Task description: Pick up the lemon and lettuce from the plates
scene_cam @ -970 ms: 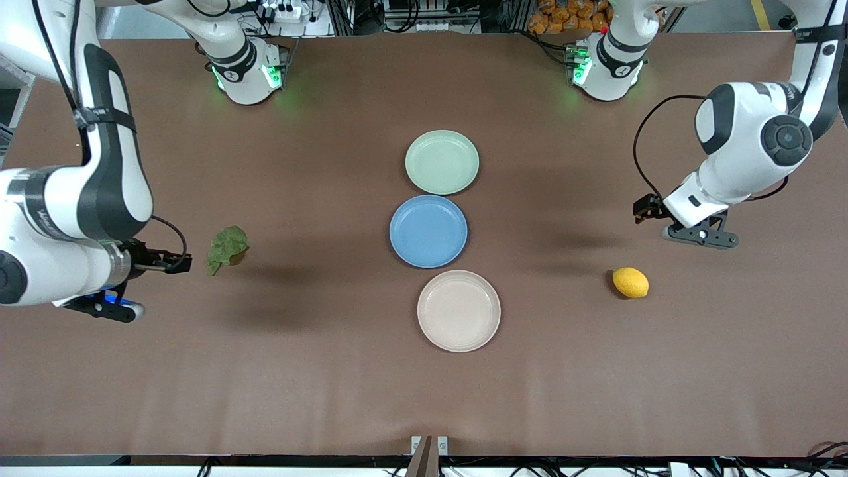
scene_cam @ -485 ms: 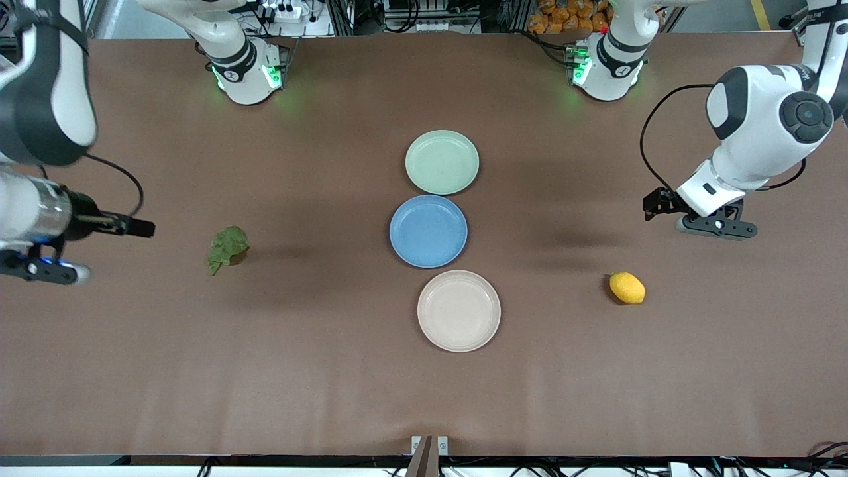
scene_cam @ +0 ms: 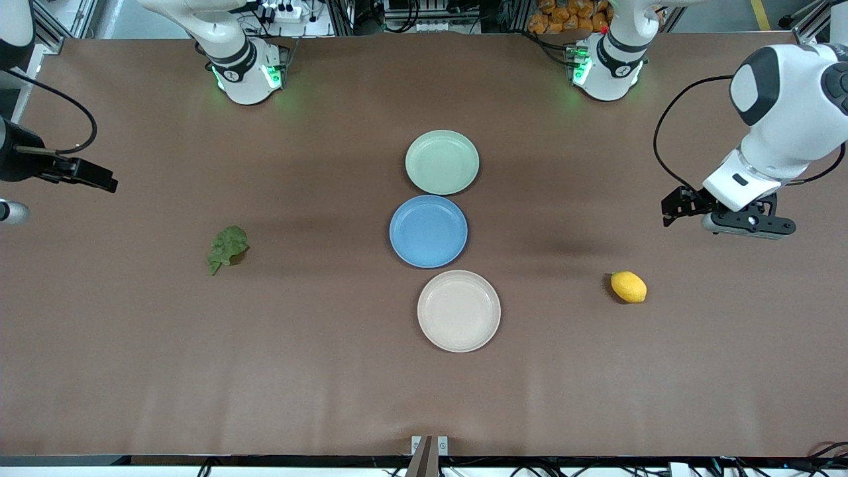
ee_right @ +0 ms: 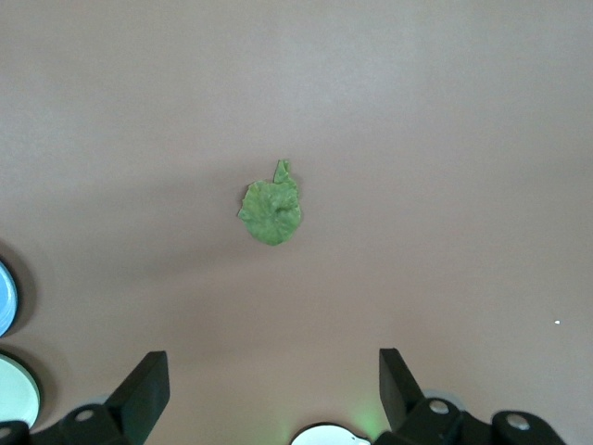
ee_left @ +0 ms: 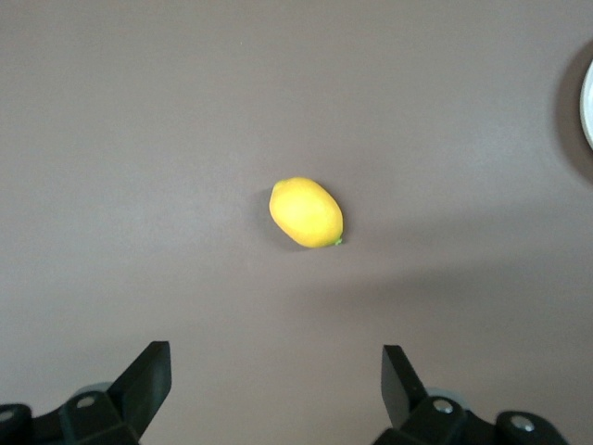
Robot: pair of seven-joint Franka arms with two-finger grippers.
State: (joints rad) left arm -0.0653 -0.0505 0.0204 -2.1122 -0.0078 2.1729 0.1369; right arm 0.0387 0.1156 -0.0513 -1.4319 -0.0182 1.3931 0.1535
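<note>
The lemon (scene_cam: 629,287) lies on the bare table toward the left arm's end, off the plates; it also shows in the left wrist view (ee_left: 307,212). The lettuce (scene_cam: 226,248) lies on the table toward the right arm's end, also in the right wrist view (ee_right: 272,211). The pale green plate (scene_cam: 442,162) and the beige-white plate (scene_cam: 458,310) are both empty. My left gripper (scene_cam: 748,224) (ee_left: 276,371) hangs open and empty above the table beside the lemon. My right gripper (scene_cam: 80,179) (ee_right: 273,371) is open and empty, high at the table's end, partly out of view.
An empty blue plate (scene_cam: 428,231) sits between the two task plates in the table's middle. Both arm bases (scene_cam: 246,69) (scene_cam: 606,63) stand along the edge farthest from the front camera. The table is brown.
Both arms have lifted and drawn back toward their ends of the table, away from the lettuce and the lemon. The lemon has shifted slightly. The plates and lettuce have not moved.
</note>
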